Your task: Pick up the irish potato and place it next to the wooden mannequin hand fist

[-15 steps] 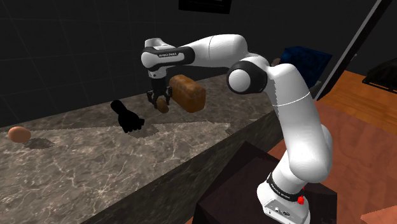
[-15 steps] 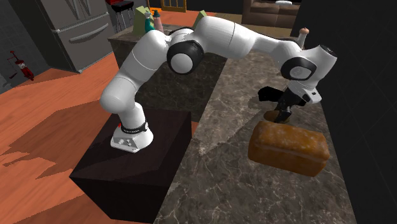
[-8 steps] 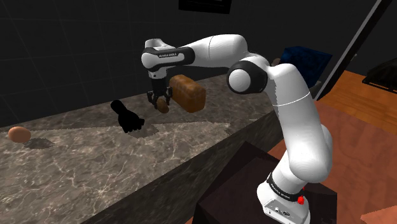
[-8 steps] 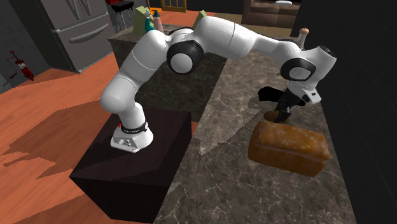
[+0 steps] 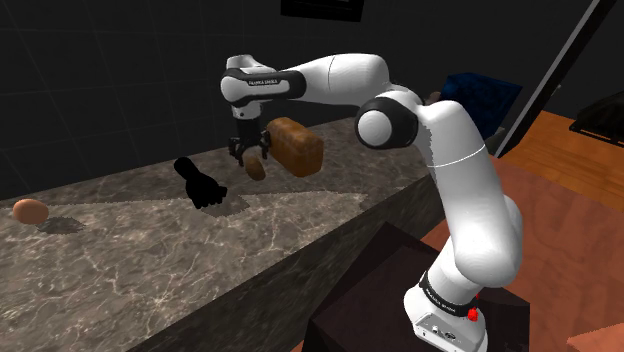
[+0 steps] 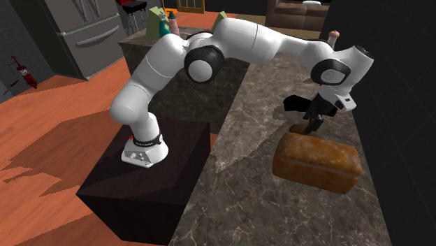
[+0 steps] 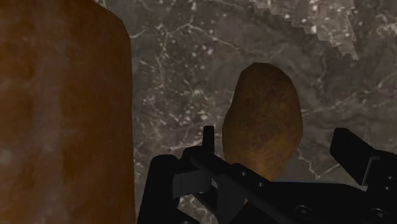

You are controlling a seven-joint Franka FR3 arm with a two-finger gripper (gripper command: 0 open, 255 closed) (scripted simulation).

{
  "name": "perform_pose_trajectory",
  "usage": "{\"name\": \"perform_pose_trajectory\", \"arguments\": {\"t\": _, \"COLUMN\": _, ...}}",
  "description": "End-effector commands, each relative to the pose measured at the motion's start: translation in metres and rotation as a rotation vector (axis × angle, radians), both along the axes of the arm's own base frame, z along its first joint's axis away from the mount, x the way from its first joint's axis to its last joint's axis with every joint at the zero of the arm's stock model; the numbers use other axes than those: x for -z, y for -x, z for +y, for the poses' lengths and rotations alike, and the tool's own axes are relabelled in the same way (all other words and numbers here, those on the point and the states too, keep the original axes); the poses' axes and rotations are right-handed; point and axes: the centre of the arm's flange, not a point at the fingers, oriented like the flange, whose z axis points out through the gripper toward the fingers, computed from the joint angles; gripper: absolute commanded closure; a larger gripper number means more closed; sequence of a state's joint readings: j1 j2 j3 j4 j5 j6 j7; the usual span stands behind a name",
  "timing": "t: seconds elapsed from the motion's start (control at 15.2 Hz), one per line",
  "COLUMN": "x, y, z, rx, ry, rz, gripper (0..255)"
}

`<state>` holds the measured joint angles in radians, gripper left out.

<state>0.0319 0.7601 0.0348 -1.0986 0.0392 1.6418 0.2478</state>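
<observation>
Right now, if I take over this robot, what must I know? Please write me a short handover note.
Gripper: open, empty, just above the potato.
Potato: lying on the counter, close beside the bread loaf, apart from the black fist.
Done: nothing certain; potato not held.
Left: grasp it, carry it over, set it beside the fist.

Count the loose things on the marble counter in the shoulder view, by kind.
Potato: 1
Bread loaf: 1
Black mannequin fist: 1
Brown egg: 1
Blue object: 1
Total: at least 5
</observation>
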Motion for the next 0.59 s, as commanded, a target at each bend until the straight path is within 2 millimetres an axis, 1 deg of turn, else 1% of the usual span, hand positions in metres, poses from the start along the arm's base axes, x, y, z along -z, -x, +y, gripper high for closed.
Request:
{"name": "perform_pose_trajectory", "arguments": {"t": 0.0, "x": -0.024, "y": -0.004, "z": -0.002, "rx": 0.000, "ry": 0.000, "rz": 0.001, "gripper": 0}}
{"name": "perform_pose_trajectory", "arguments": {"t": 0.07, "x": -0.034, "y": -0.006, "z": -0.003, "rx": 0.000, "ry": 0.000, "rz": 0.001, "gripper": 0}}
{"name": "perform_pose_trajectory", "arguments": {"t": 0.53, "x": -0.034, "y": -0.006, "z": -0.003, "rx": 0.000, "ry": 0.000, "rz": 0.001, "gripper": 0}}
